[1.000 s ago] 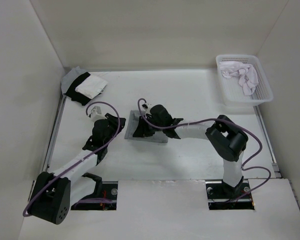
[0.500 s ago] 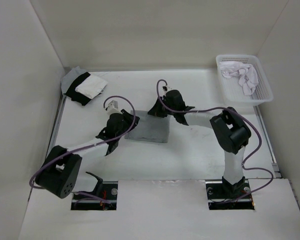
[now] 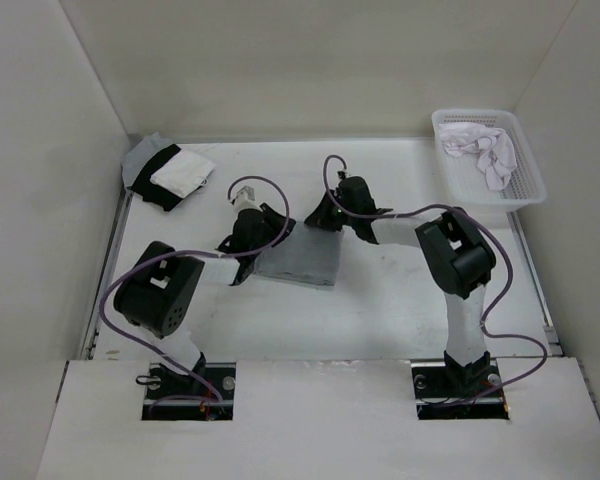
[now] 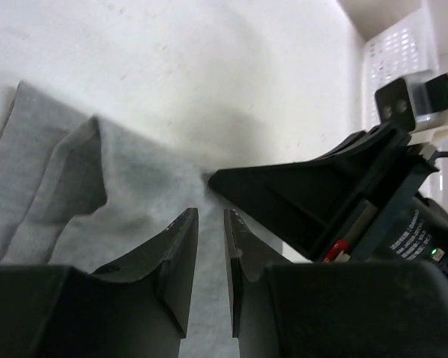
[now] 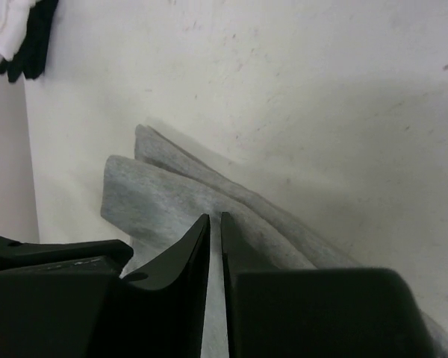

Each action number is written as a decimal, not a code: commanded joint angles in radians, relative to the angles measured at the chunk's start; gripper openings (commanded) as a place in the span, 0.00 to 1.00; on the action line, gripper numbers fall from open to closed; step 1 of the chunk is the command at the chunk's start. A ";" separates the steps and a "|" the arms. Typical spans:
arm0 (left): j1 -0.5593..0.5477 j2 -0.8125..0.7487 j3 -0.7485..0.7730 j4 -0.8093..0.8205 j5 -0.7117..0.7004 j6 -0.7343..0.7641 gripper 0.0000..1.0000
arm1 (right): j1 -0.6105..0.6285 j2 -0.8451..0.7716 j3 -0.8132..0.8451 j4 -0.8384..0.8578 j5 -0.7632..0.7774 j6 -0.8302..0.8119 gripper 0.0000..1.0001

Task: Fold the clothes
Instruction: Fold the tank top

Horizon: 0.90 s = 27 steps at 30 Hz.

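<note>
1. Table (image 3: 380,310): white, flat, walled in white on three sides; bears every item below.
2. Right arm (image 3: 460,265): black and white, bent at the elbow, reaches left toward the table's middle.
3. Left arm (image 3: 160,300): same make, elbow low and near, reaches right toward the same spot.
4. Tank top (image 3: 305,262): heather-grey knit, lies at mid-table as a folded, roughly rectangular pad between the two grippers; layered edges show in both wrist views (soft folds, not crisp).
5. Basket (image 3: 450,170): white plastic mesh, sits at the far right corner, well apart from the tank top.
6. Stack of clothes (image 3: 170,172): black, white and grey, sits at the far left corner.
7. White garment (image 3: 485,150): crumpled, lies inside the basket.
8. Left gripper (image 4: 209,216): sits at the tank top's left edge; fingers stand slightly apart, a narrow gap with grey fabric seen behind it and nothing seen between them.
9. Right gripper (image 5: 215,218): sits at the tank top's far right corner, tips down on a fold; fingers stand almost together with only a sliver between. Cannot tell whether fabric is caught.
</note>
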 commanded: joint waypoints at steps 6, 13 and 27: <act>0.108 0.161 0.080 0.111 0.024 -0.001 0.19 | -0.026 0.023 0.084 -0.033 0.062 0.021 0.15; 0.143 0.093 0.068 0.166 0.028 -0.013 0.24 | -0.038 -0.067 0.021 0.021 0.056 0.001 0.16; 0.154 -0.458 -0.181 -0.212 -0.191 0.189 0.51 | 0.025 -0.659 -0.581 0.228 0.360 -0.068 0.58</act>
